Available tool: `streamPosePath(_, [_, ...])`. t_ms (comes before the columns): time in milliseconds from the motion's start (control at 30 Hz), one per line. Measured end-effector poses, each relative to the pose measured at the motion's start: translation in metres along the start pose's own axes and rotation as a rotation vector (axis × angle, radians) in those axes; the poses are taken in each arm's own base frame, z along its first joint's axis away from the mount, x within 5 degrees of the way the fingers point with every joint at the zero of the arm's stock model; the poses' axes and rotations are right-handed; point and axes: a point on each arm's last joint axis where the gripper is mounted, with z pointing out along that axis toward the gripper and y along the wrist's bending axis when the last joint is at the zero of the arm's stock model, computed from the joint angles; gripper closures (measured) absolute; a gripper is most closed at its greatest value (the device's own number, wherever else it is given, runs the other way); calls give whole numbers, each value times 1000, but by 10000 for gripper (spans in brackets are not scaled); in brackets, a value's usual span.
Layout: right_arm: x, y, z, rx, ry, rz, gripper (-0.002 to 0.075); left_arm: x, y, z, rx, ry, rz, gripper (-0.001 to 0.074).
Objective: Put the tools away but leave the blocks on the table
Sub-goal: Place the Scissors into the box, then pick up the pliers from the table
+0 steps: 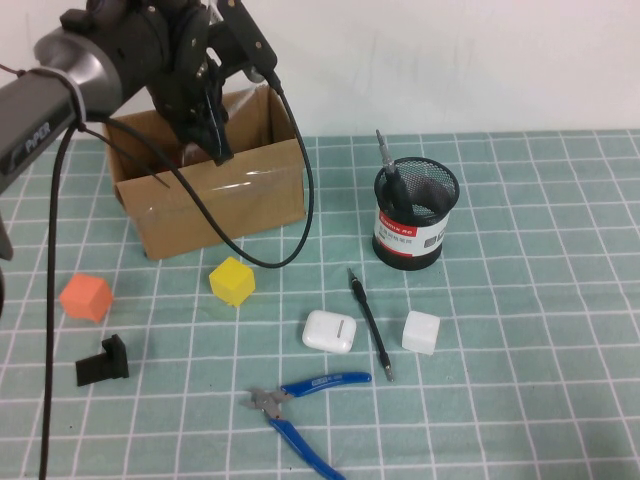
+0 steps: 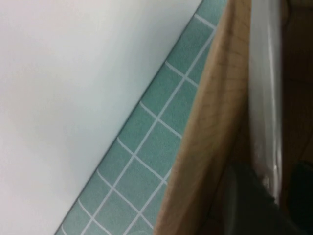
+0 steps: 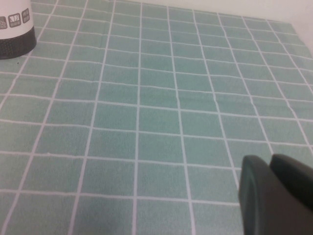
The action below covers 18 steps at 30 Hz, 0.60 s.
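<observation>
My left gripper (image 1: 212, 142) hangs over the open cardboard box (image 1: 215, 205), its tip inside the box's mouth; its wrist view shows the box's wall (image 2: 210, 122), the cloth and the white wall. The blue-handled pliers (image 1: 305, 405) lie at the front of the table. The thin black pen-like tool (image 1: 370, 322) lies between the white earbud case (image 1: 329, 330) and the white cube (image 1: 421, 332). The black-handled screwdriver (image 1: 386, 168) stands in the black mesh pot (image 1: 415, 215). The yellow cube (image 1: 232, 280) and the orange cube (image 1: 85, 297) sit at the left. The scissors are hidden. My right gripper (image 3: 266, 164) is shut, high over bare cloth.
A small black L-shaped bracket (image 1: 103, 362) lies at the front left. A black cable (image 1: 300, 200) loops from the left arm down in front of the box. The pot's base (image 3: 12, 29) shows far off in the right wrist view. The white wall runs along the table's back.
</observation>
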Motion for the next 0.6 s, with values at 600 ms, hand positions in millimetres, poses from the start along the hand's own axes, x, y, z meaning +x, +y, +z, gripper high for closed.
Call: streamPosePath(600, [0,0,0,0,0,0,732,-23,-15,-87,0,-69,24,489])
